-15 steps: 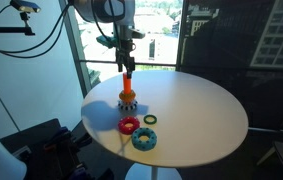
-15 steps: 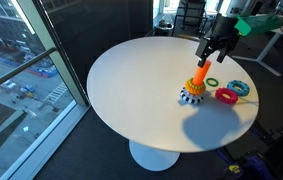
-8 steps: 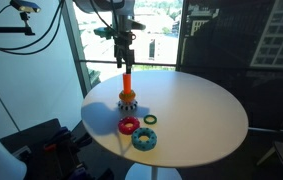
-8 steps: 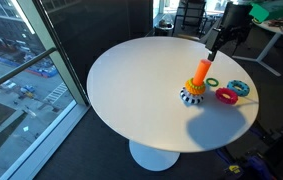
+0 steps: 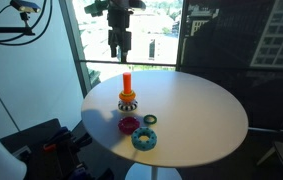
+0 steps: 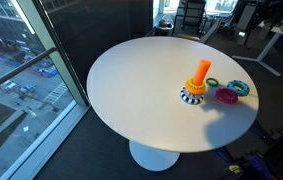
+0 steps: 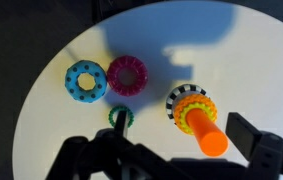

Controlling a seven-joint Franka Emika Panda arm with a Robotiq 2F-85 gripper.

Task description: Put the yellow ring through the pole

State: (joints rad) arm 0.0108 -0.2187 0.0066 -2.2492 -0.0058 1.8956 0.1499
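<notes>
The pole (image 7: 207, 132) is an orange peg standing on the round white table; it shows in both exterior views (image 5: 127, 82) (image 6: 202, 71). The yellow ring (image 7: 187, 120) sits around the pole's foot, on an orange toothed ring and a black-and-white ring (image 7: 186, 95). This stack also shows in an exterior view (image 5: 128, 99). My gripper (image 7: 181, 136) is open and empty, with one finger on each side of the pole in the wrist view. It hangs high above the pole in an exterior view (image 5: 119, 42).
A red toothed ring (image 7: 128, 74), a blue ring (image 7: 85, 81) and a small dark ring with a green rim (image 7: 120, 117) lie on the table (image 5: 196, 115) beside the pole. Windows stand behind the table.
My gripper has moved up and sideways from the top of the pole and now hangs well above it. The rings and the pole have not moved.
</notes>
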